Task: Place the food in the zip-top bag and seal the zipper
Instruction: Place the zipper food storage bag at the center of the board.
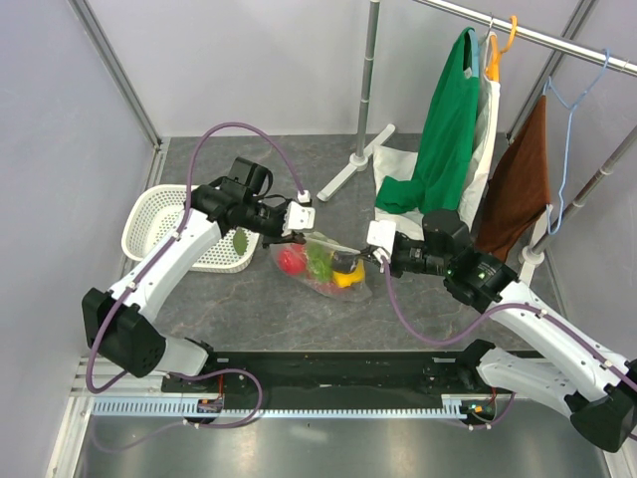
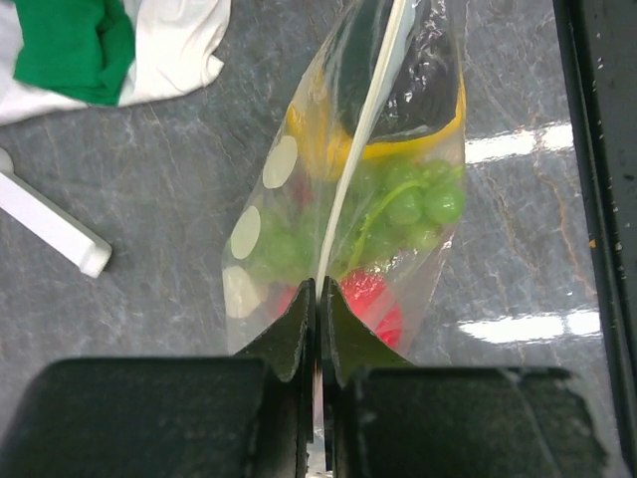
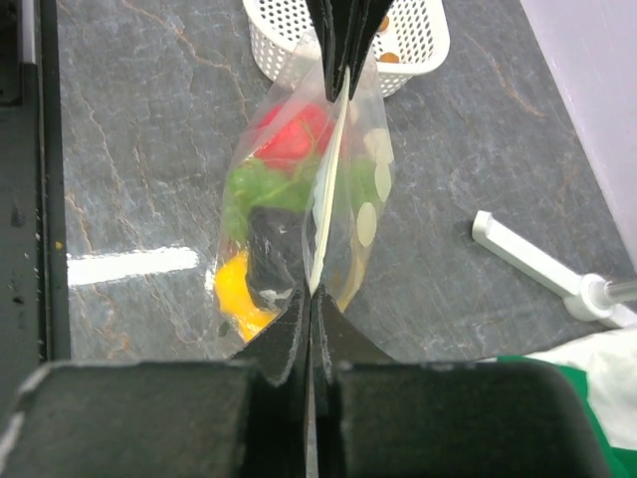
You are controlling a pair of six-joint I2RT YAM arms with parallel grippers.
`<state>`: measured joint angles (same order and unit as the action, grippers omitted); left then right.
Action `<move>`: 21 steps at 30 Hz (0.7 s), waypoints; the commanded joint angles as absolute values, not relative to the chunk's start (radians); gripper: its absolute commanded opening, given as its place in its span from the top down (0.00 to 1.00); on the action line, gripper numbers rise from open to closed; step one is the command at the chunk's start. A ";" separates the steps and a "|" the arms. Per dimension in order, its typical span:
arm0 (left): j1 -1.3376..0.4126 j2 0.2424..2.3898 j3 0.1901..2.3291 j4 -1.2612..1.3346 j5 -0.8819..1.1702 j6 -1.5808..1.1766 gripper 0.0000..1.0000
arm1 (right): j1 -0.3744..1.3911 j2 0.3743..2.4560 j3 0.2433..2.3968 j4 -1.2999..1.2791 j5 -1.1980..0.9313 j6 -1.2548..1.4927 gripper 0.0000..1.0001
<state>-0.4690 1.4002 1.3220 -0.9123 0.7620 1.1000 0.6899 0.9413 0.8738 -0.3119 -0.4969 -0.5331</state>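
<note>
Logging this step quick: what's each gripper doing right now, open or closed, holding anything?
Left gripper: closed, pinching one end of the zipper on the zip-top bag.
Right gripper: closed, pinching the zipper's other end.

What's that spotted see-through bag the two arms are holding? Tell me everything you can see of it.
The zip-top bag is clear, soft plastic printed with white dots. Its pale zipper runs taut along the top edge, pinched at one end by the left arm's fingers and at the other by the right arm's fingers. Inside sit a red piece, green grapes, a yellow piece and something dark. The grey table lies below, the white basket nearby.
</note>
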 commanded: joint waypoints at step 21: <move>-0.479 1.703 1.763 -0.838 0.558 0.615 0.98 | 0.657 0.985 1.161 -0.230 -0.333 -0.006 0.02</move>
